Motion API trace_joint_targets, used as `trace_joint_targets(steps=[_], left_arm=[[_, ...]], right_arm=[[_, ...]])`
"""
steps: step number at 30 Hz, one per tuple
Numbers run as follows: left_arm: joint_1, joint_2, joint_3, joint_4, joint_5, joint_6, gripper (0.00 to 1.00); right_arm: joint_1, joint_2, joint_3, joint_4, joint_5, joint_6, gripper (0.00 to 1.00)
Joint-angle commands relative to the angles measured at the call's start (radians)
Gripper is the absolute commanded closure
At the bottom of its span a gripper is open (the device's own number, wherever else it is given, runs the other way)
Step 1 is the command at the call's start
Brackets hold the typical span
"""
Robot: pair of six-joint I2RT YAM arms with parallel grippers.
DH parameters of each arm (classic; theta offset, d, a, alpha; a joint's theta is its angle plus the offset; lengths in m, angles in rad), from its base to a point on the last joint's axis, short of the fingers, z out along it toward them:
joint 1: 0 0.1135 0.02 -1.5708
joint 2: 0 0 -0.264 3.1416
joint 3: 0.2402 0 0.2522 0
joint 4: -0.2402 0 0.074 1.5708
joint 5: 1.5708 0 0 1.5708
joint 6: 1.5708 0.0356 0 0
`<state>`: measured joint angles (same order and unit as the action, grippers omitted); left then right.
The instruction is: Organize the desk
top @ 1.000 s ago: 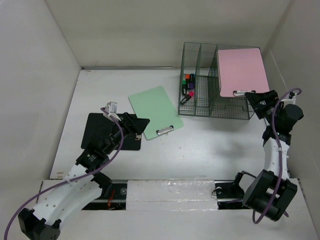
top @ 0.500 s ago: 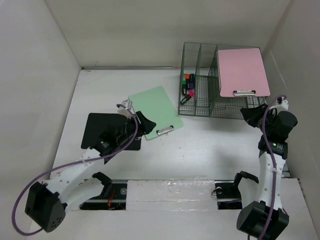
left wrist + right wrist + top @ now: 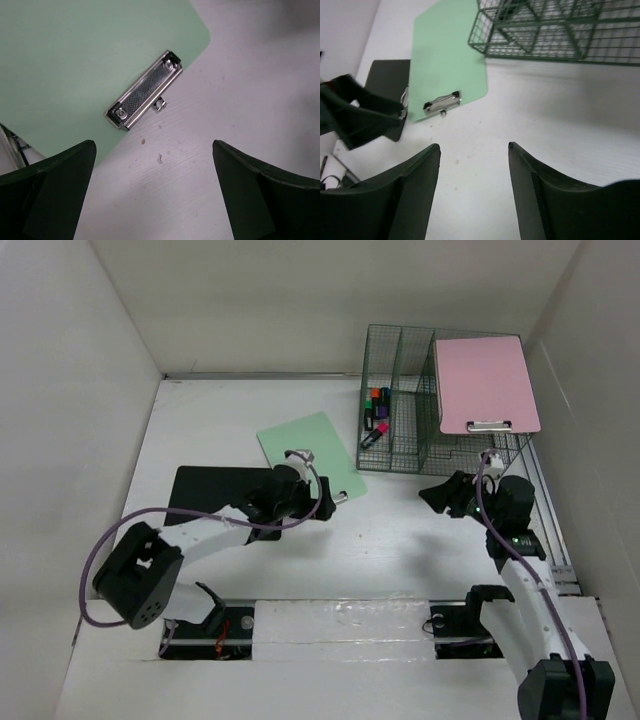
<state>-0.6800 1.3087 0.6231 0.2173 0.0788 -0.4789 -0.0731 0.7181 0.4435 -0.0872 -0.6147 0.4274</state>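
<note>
A: Table point(image 3: 400, 525): white, flat, matte. It spans the whole floor between the white walls point(image 3: 120, 330) and carries everything. Both arms are mounted at its near edge.

B: Noted. Items on it?

A: Green clipboard point(image 3: 300, 445) lies flat near the middle, with its metal clip point(image 3: 144, 90) at the middle of its near edge. Black board point(image 3: 205, 490) lies flat just to its left; where the two meet is hidden by the arm. Green wire rack point(image 3: 395, 345) stands at the far right. Pink clipboard point(image 3: 485, 380) lies tilted on top of the rack's right part, clip end toward the arms. Coloured markers point(image 3: 376, 410) sit in a left compartment of the rack.

B: Left jaws?

A: Wide open, nothing held. Left arm point(image 3: 200, 530) reaches across the black board, and the jaws sit at the near edge of the green clipboard. In the wrist view the clip shows in the gap between the two fingers point(image 3: 45, 190), with green board on one side of it and bare table on the other. Neither finger touches it.

B: Right jaws?

A: Partly open, nothing between the fingers point(image 3: 395, 200). Right arm point(image 3: 520, 570) stands in front of the rack. Its jaws point left toward the green clipboard, well apart from it, over bare table.

B: Rack contact?

A: The jaws are near the rack's front edge but apart from it.
</note>
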Motion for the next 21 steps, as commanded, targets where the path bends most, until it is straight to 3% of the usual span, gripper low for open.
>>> trace_joint_targets(steps=[1, 5, 8, 15, 17, 18, 21], left_arm=[[-0.077, 0.073, 0.056, 0.099, -0.041, 0.184, 0.01], [-0.147, 0.245, 0.199, -0.021, -0.233, 0.249, 0.01], [-0.197, 0.256, 0.233, -0.029, -0.358, 0.267, 0.01], [-0.165, 0.273, 0.216, 0.023, -0.349, 0.348, 0.01], [-0.156, 0.294, 0.207, 0.069, -0.292, 0.385, 0.08], [-0.156, 0.305, 0.216, 0.073, -0.262, 0.398, 0.18], [-0.156, 0.343, 0.224, 0.073, -0.237, 0.427, 0.29]], right_arm=[[0.074, -0.020, -0.032, 0.190, 0.010, 0.034, 0.36], [0.163, -0.017, -0.026, 0.156, 0.039, 0.010, 0.35], [0.216, -0.057, -0.028, 0.135, 0.090, -0.006, 0.35], [0.260, -0.141, -0.058, 0.139, 0.145, 0.013, 0.36], [0.260, -0.143, -0.061, 0.136, 0.145, 0.014, 0.36], [0.260, -0.143, -0.060, 0.136, 0.145, 0.013, 0.36], [0.260, -0.137, -0.057, 0.135, 0.145, 0.010, 0.36]])
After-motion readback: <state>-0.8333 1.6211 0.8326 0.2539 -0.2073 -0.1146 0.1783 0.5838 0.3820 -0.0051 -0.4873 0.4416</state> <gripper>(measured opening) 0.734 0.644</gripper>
